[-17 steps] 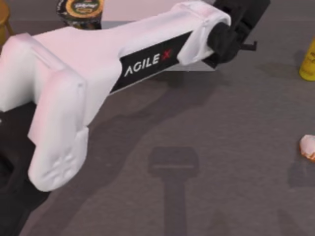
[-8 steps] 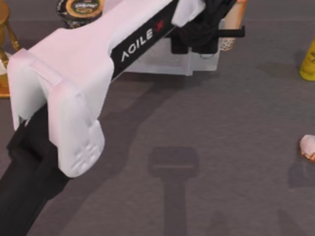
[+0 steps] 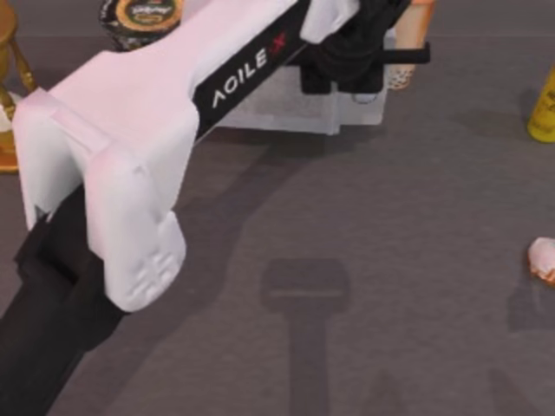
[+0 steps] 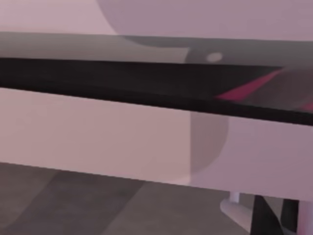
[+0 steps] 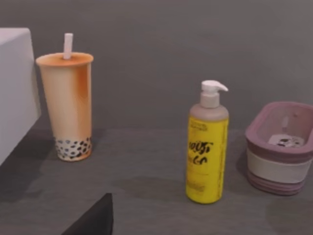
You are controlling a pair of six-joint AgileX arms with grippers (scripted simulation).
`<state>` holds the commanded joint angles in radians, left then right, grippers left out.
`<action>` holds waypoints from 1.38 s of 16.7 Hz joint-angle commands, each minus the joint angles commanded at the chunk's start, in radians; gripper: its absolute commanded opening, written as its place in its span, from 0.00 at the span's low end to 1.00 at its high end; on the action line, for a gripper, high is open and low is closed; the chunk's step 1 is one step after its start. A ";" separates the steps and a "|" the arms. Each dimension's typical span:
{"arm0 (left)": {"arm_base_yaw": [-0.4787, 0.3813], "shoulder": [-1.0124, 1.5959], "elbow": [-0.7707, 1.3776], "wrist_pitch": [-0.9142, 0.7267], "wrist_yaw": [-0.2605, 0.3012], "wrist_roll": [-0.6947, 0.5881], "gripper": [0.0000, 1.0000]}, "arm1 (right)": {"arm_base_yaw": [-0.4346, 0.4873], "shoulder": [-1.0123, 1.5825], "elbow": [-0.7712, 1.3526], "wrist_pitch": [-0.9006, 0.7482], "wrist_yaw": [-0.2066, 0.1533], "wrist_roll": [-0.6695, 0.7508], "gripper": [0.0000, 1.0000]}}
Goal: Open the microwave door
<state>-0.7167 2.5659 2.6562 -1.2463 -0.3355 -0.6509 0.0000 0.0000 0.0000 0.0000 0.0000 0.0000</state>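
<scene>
The microwave (image 3: 295, 108) is a pale box at the table's back middle, largely covered by my left arm. My left gripper (image 3: 360, 52) hovers over its right end. In the left wrist view the microwave door (image 4: 98, 132) fills the picture as a pale panel with a dark strip across it. The door's thin handle bar (image 4: 237, 210) runs right up to my left gripper (image 4: 276, 218). The microwave's side (image 5: 14, 88) shows in the right wrist view. My right gripper (image 5: 95, 220) appears only as a dark wedge and stays parked out of the top view.
A milk tea cup (image 3: 408, 39) with a straw stands just right of the microwave. A yellow pump bottle (image 3: 542, 104) and a pink tub (image 5: 281, 152) stand further right. A dark bowl (image 3: 139, 16) and a wooden piece (image 3: 10, 52) are at the back left, and a pink-white lump (image 3: 544, 260) at the right edge.
A second ago my left arm lay lower and covered the microwave; it has swung toward the table's back, baring the microwave's front. Since half a second ago it has barely moved.
</scene>
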 joint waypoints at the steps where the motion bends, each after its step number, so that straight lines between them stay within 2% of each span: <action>1: 0.000 0.000 0.000 0.000 0.000 0.000 0.00 | 0.000 0.000 0.000 0.000 0.000 0.000 1.00; 23: -0.007 -0.011 -0.033 0.018 0.005 0.006 0.00 | 0.000 0.000 0.000 0.000 0.000 0.000 1.00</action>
<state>-0.7240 2.5550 2.6236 -1.2280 -0.3301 -0.6446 0.0000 0.0000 0.0000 0.0000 0.0000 0.0000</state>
